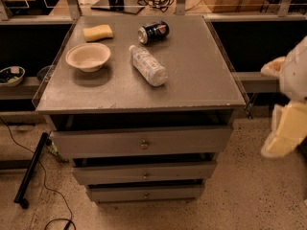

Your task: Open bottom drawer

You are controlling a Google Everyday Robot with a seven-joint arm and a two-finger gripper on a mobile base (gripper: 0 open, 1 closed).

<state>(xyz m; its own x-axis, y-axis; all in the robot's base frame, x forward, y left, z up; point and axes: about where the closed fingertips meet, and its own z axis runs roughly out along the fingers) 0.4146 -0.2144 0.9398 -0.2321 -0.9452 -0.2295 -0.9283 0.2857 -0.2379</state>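
Observation:
The bottom drawer [120, 194] is the lowest and narrowest of three grey drawer fronts on the cabinet, with a small round metal knob [147, 194] at its centre. It sits about flush under the middle drawer [105, 173], below the widest top drawer [96, 143]. My gripper [284, 133] shows as a cream-coloured part at the right edge of the camera view. It hangs beside the cabinet at a height above the cabinet top, well to the right of and above the bottom drawer, and touches nothing.
On the cabinet top [201, 75] lie a beige bowl [88, 56], a yellow sponge [98, 32], a blue can [153, 32] on its side and a plastic bottle [148, 65] on its side. A black bar [29, 171] and cable [48, 190] lie on the floor at left.

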